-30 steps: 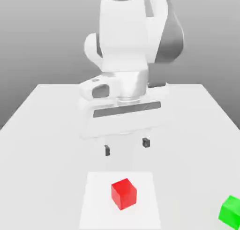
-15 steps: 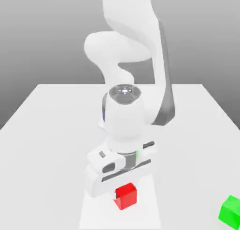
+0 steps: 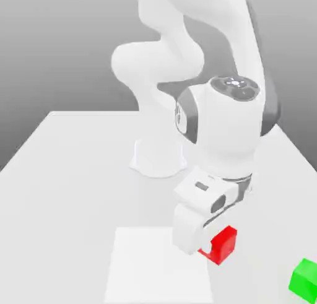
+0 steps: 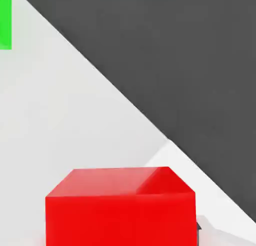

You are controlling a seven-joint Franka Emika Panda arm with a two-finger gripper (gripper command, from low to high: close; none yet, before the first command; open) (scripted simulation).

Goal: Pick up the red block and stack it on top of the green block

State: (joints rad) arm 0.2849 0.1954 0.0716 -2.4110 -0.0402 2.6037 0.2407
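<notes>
Pale, plain tabletop [image 3: 74, 204] with a white square patch [image 3: 155, 265], against a grey gradient backdrop [image 3: 56, 49].

Smooth, matt faces characterise the red block [image 3: 223, 245] and the green block [image 3: 304, 280], lower right of the exterior view. The arm's white shell [image 3: 229, 129], centre right, appears smooth, plastic-like and faintly glossy.
</notes>
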